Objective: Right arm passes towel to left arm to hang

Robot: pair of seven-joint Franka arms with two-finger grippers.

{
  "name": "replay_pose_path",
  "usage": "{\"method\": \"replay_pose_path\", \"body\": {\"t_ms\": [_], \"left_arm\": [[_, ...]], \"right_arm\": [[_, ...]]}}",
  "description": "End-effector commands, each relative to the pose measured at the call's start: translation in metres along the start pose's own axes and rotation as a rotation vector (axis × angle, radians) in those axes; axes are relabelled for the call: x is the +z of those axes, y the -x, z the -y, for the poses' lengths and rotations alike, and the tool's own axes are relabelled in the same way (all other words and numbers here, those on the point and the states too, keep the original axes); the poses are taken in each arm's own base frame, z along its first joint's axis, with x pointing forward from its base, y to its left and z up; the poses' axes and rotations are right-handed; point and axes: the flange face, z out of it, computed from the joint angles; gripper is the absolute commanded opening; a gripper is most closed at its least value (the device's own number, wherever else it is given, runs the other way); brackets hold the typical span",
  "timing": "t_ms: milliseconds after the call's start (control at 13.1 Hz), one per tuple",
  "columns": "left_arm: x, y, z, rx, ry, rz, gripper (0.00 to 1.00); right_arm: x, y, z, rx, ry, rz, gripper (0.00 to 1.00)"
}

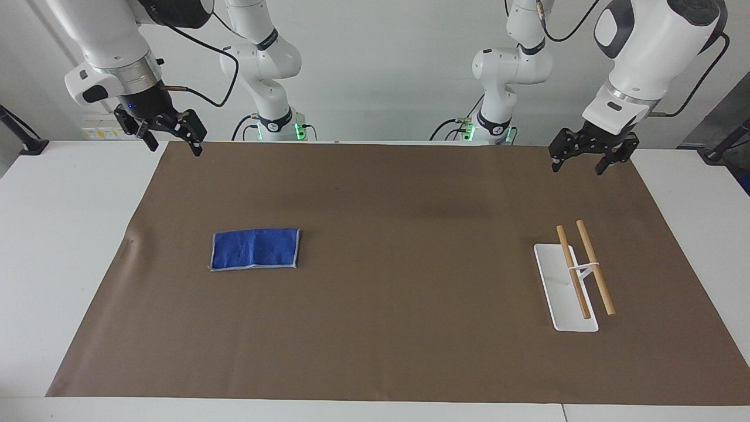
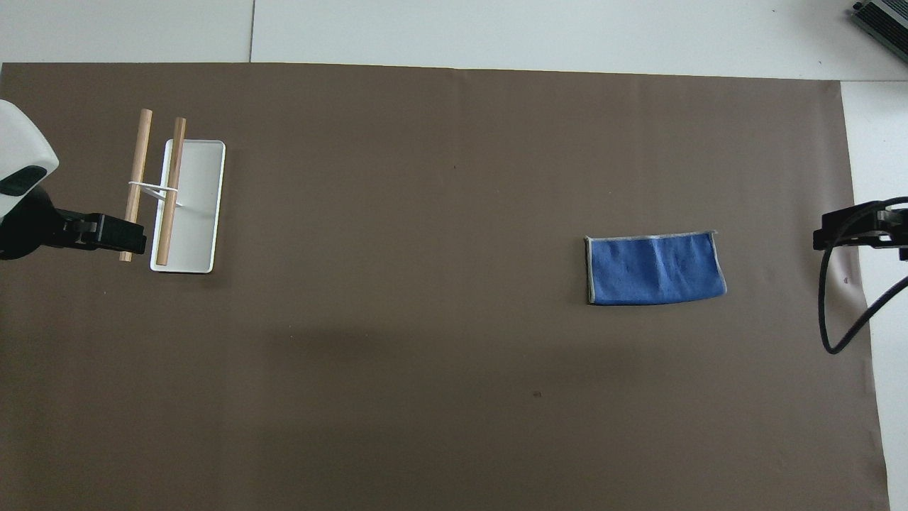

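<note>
Flat white rack (image 1: 561, 293), round wooden rods; rectangular terry towel (image 1: 256, 249) lying flat.

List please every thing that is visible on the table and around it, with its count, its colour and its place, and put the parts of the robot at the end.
towel: 1, royal blue with light-grey edging, flat on the mat toward the right arm's end of the table.
rack: 1, white base with two wooden bars, on the mat toward the left arm's end.
mat: 1, brown, covering most of the table.
table: 1, white, under the mat.
right gripper: 1, black, open, raised over the mat's edge at the right arm's end, holding nothing.
left gripper: 1, black, open, raised over the mat's edge at the left arm's end, holding nothing.
</note>
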Motion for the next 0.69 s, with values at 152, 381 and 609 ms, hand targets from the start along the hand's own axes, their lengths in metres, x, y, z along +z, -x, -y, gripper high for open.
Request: {"method": "replay_pose_path", "body": {"t_ms": [152, 381, 609], "left_arm": [[-0.0020, 0.0077, 0.0018, -0.011, -0.023, 0.006, 1.00], [-0.0020, 0.0077, 0.0018, -0.011, -0.023, 0.006, 1.00], [-0.0020, 0.0077, 0.0018, -0.011, -0.023, 0.006, 1.00]], "right_arm": [[-0.0026, 0.0025, -0.0009, -0.005, -0.017, -0.009, 1.00], [0.0020, 0.0039, -0.0019, -0.005, -0.017, 0.000, 1.00], [0.0016, 0.0051, -0.0024, -0.005, -0.017, -0.001, 1.00]]}}
